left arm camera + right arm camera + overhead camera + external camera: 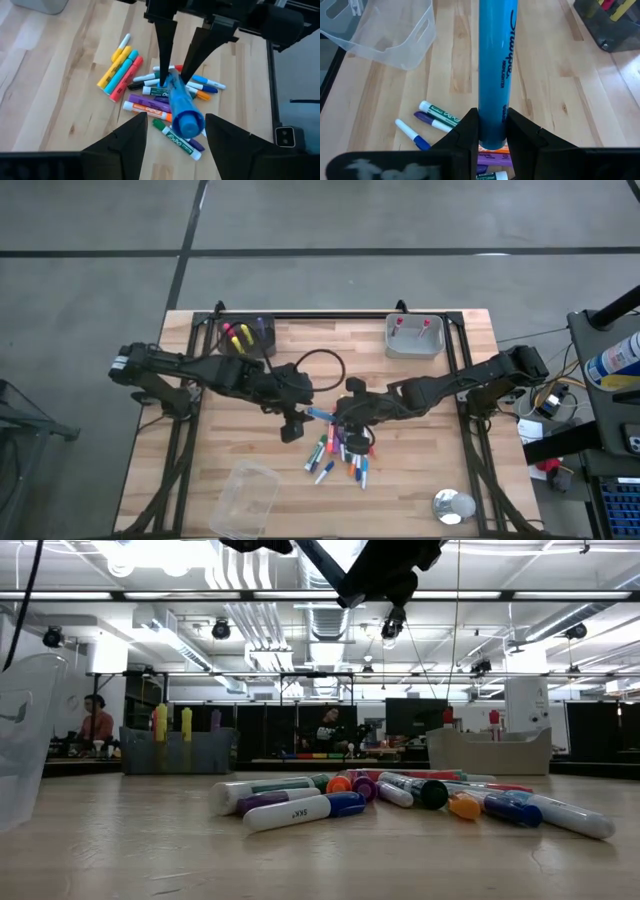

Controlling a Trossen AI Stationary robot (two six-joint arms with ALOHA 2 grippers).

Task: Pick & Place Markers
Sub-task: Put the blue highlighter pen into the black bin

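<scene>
Green marker on the table: "EXPO" in white letters on its label band, left wrist view.
Blue marker: dark script lengthwise on the barrel, seemingly "Sharpie"; the smaller print beneath is unreadable.
White-barrelled marker: short dark label, too small to read.

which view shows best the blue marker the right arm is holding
The right wrist view: the blue marker fills the middle, printed barrel clear, clamped between the right gripper's fingers. The left wrist view shows it end-on above the marker pile. The high view shows only a sliver; the low view misses it.
</scene>
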